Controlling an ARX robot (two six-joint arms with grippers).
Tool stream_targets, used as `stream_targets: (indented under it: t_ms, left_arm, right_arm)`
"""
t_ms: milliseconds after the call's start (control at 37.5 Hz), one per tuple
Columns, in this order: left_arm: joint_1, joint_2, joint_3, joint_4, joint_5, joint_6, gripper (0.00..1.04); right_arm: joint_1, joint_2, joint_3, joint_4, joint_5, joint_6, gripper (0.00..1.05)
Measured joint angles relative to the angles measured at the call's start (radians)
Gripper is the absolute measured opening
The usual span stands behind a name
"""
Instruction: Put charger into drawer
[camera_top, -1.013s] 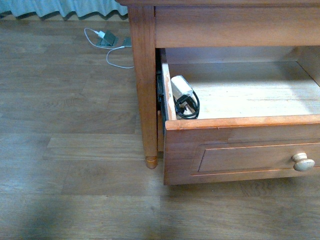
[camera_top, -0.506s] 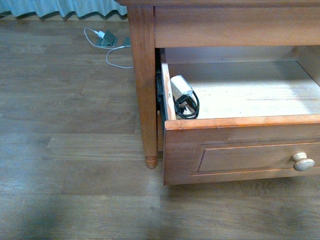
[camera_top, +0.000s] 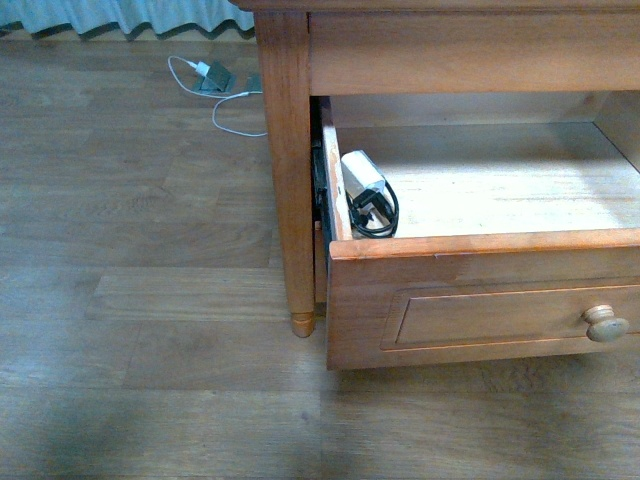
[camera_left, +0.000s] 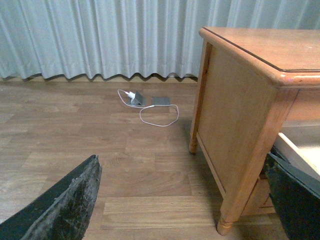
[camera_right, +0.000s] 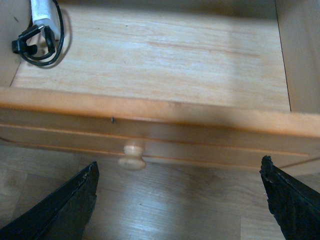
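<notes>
The orange-brown drawer (camera_top: 480, 300) stands pulled out of the cabinet, and its pale wood bottom shows. The charger (camera_top: 362, 185), a white-grey brick with black cord coiled round it, lies inside against the drawer's left wall near the front corner. No gripper appears in the front view. My right gripper (camera_right: 179, 200) is open in front of the drawer's front panel (camera_right: 200, 132), above the floor, with the pale knob (camera_right: 133, 155) just ahead and the charger (camera_right: 42, 20) further off inside. My left gripper (camera_left: 180, 200) is open beside the cabinet's side, holding nothing.
A thin white cable with a plug and a grey block (camera_top: 215, 80) lies on the wooden floor behind the cabinet's left leg (camera_top: 290, 200). A pale curtain (camera_left: 100, 35) hangs along the back wall. A shallower closed front (camera_top: 470, 55) sits above the open drawer.
</notes>
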Motion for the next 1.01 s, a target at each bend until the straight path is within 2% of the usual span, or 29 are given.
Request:
stream_targets:
  t_ms: [346, 719, 1013]
  left_arm:
    - [0.000, 0.000, 0.000, 0.000, 0.000, 0.000, 0.98]
    - [0.000, 0.000, 0.000, 0.000, 0.000, 0.000, 0.98]
    - [0.000, 0.000, 0.000, 0.000, 0.000, 0.000, 0.98]
  right_arm:
    - [0.125, 0.332, 0.097, 0.260, 0.136, 0.089, 0.96]
    - [0.174, 0.646, 0.284, 0.448, 0.235, 0.180, 0.96]
    - [0.194, 0.818, 0.429, 0.537, 0.303, 0.238, 0.96]
